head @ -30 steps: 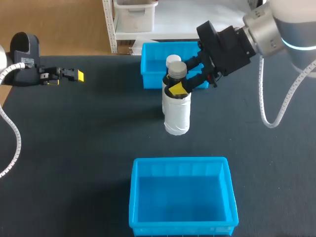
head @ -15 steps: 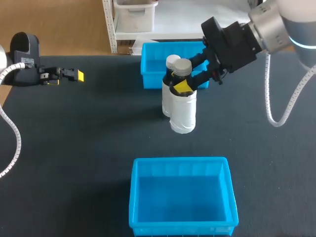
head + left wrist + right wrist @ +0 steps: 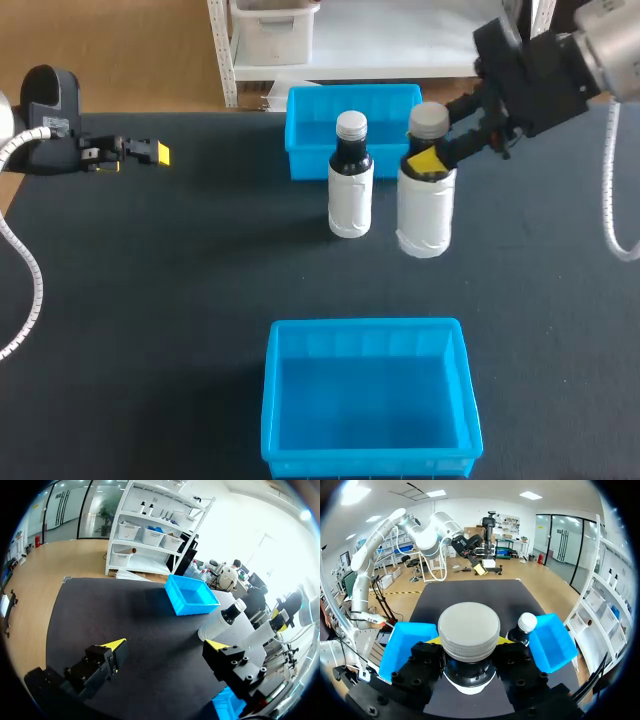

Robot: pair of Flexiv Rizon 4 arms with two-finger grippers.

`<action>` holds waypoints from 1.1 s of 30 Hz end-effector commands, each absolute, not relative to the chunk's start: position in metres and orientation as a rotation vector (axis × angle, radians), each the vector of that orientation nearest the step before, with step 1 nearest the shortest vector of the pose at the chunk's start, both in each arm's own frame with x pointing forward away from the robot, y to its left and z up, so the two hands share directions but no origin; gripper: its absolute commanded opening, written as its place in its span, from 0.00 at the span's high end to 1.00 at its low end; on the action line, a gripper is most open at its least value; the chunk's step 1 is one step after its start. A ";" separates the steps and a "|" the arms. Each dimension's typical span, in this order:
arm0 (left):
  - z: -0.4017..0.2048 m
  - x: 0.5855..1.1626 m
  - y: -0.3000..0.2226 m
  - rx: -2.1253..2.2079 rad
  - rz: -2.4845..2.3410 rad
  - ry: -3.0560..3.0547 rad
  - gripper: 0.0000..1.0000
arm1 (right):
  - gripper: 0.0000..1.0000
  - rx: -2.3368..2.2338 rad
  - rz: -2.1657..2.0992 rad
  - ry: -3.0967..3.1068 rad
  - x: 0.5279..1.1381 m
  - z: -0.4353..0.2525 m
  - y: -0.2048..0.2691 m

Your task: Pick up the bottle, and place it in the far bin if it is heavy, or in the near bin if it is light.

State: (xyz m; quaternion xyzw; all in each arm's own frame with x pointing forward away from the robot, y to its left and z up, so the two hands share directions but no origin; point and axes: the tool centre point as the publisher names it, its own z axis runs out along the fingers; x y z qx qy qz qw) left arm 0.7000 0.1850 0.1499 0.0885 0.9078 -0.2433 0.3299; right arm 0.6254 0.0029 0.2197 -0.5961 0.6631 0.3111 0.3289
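My right gripper (image 3: 428, 160) is shut on the dark neck of a white-labelled bottle (image 3: 424, 210) with a grey cap and holds it upright above the table, right of centre. In the right wrist view that cap (image 3: 469, 631) sits between the fingers of the gripper (image 3: 469, 652). A second, similar bottle (image 3: 351, 190) stands on the table just left of it, in front of the far blue bin (image 3: 306, 150). The near blue bin (image 3: 365, 326) lies at the front edge. My left gripper (image 3: 150, 153) stays at the far left, open and holding nothing (image 3: 166, 645).
The dark mat covers the table, with bare surface between the bottles and the near bin (image 3: 227, 702) and across the left half. In the left wrist view the far bin (image 3: 192, 597) and the standing bottle (image 3: 220, 622) lie ahead of the gripper.
My right gripper has carried its bottle to the right, away from the standing bottle that it was in front of. The left arm has not moved.
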 end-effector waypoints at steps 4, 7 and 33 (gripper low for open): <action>0.150 0.700 0.185 0.232 -0.636 2.374 0.00 | 1.00 -1.502 0.745 1.785 0.613 0.234 -0.026; 0.150 0.700 0.185 0.232 -0.636 2.374 0.00 | 1.00 -1.479 0.724 1.803 0.614 0.236 -0.037; 0.150 0.700 0.185 0.232 -0.636 2.374 0.00 | 1.00 -1.419 0.724 1.765 0.754 0.250 -0.126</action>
